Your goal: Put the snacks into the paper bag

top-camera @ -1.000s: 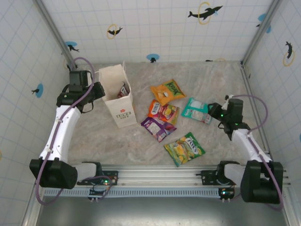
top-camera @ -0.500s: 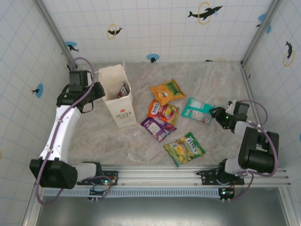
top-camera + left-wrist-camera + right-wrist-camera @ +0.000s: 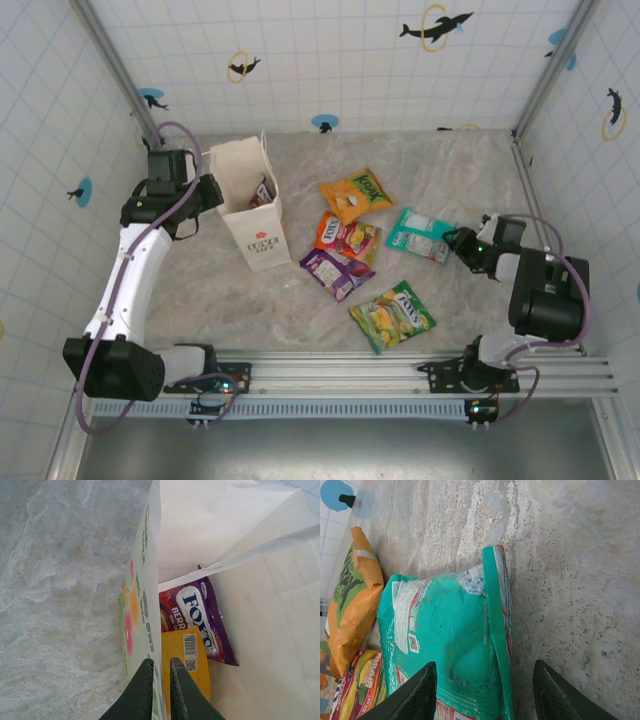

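Fingers on the right (image 3: 417, 695) gape astride the glossy teal packet (image 3: 450, 645) at the right of the tabletop (image 3: 560, 555); sink low before closing. Left fingers (image 3: 142, 690) pinch the wall of the cream paper bag (image 3: 200, 525), far left.

A pale marbled table (image 3: 450, 170) carries an upright cream paper bag (image 3: 255, 235) at left. Flat to its right lie an orange packet (image 3: 356, 194), a red-orange packet (image 3: 347, 236) touching a purple packet (image 3: 335, 272), a teal packet (image 3: 420, 233) farther right, and a green-yellow packet (image 3: 393, 315) nearest the front.
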